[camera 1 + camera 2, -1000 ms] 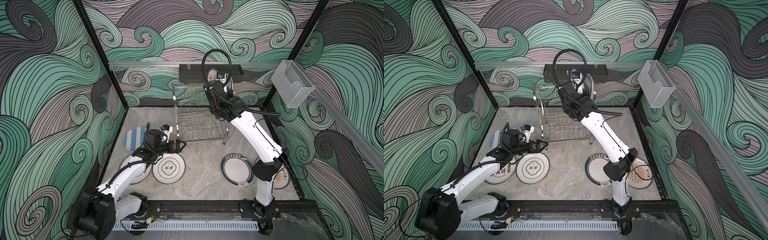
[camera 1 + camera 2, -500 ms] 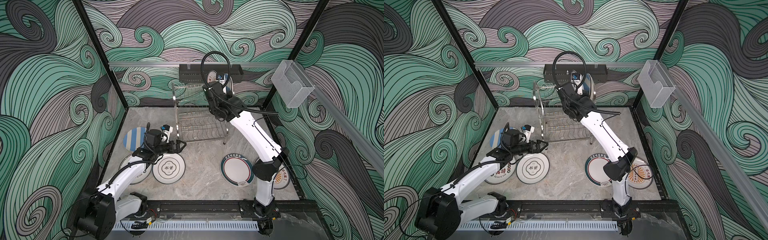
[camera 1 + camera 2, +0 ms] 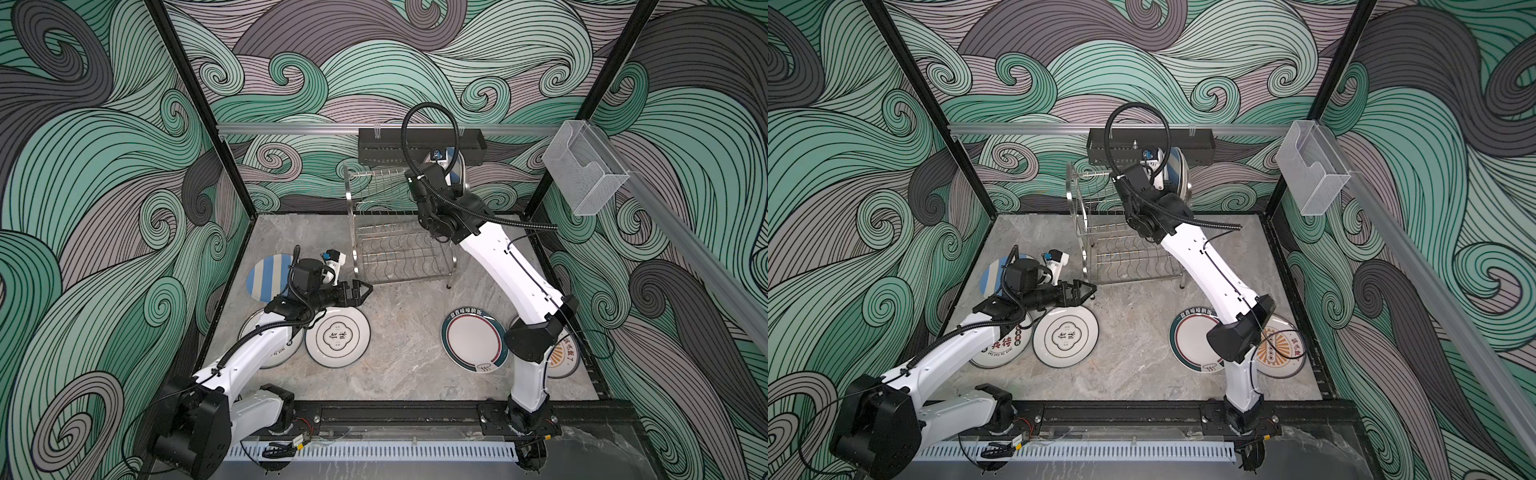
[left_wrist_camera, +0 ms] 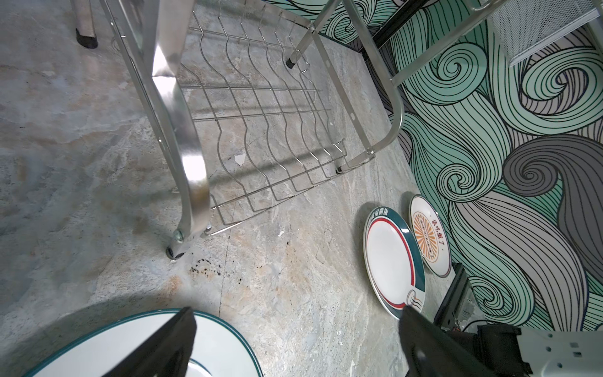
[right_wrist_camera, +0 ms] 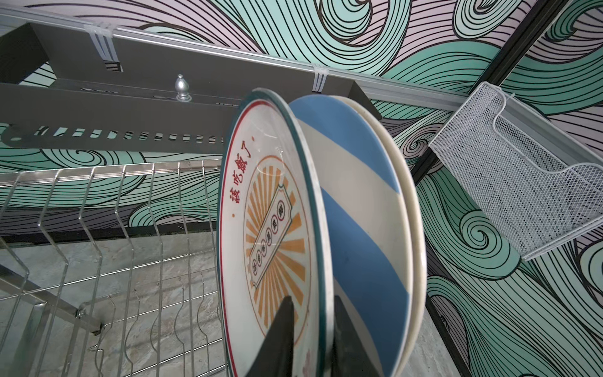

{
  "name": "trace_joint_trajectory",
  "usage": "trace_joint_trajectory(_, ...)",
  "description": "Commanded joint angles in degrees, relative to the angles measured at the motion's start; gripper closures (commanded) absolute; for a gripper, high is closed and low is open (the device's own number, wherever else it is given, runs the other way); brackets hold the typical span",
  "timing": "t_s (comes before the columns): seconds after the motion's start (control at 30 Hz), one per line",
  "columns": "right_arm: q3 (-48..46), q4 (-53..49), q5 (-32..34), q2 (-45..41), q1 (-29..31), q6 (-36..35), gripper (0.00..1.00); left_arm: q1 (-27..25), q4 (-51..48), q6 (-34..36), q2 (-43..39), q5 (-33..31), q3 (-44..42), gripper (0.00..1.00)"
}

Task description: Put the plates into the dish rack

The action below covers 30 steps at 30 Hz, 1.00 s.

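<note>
Wave-patterned green-and-grey walls (image 3: pixel 104 187) enclose a grey marbled floor (image 3: pixel 407 365); aluminium rail (image 3: pixel 291 128) across upper centre, white wire-mesh basket at upper right.

Red "該吃飯了" on the sunburst plate (image 5: pixel 270 228); black "食味" on a white plate (image 3: pixel 337 338)

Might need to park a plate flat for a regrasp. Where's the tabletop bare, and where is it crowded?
Bare: the middle strip of the grey marble tabletop, between the white plate with black characters and the dark-green-rimmed plate, from the steel wire dish rack forward. Crowded: both side edges, plates lying close together.
</note>
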Motion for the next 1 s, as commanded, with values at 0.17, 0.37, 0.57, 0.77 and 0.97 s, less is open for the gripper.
trace_joint_trajectory(0.17, 2.07, -1.33, -4.64, 0.31, 0.36, -0.85, 0.73, -0.41, -1.05, 1.11, -0.58, -0.68, 1.08, 0.01)
trace_joint_trajectory(0.37, 5.75, -5.45, -4.76, -0.46, 0.45, -3.29, 0.50, -0.30, -2.24, 1.38, -1.03, -2.07, 1.67, 0.01)
trace_joint_trajectory(0.57, 5.36, -5.52, -9.61, -5.43, 0.45, -8.56, 0.31, -0.20, -4.90, 1.60, -2.81, -6.07, 2.27, 0.01)
trace_joint_trajectory(0.77, -4.67, -5.50, -23.60, -18.04, 0.36, -10.10, 0.25, -0.10, -8.00, 2.51, -4.64, -8.27, 3.99, 0.02)
trace_joint_trajectory(0.97, -29.40, -5.49, -35.26, -35.18, -0.63, -8.98, 0.16, -0.11, -8.56, 3.68, -5.81, -5.97, 5.50, 0.01)
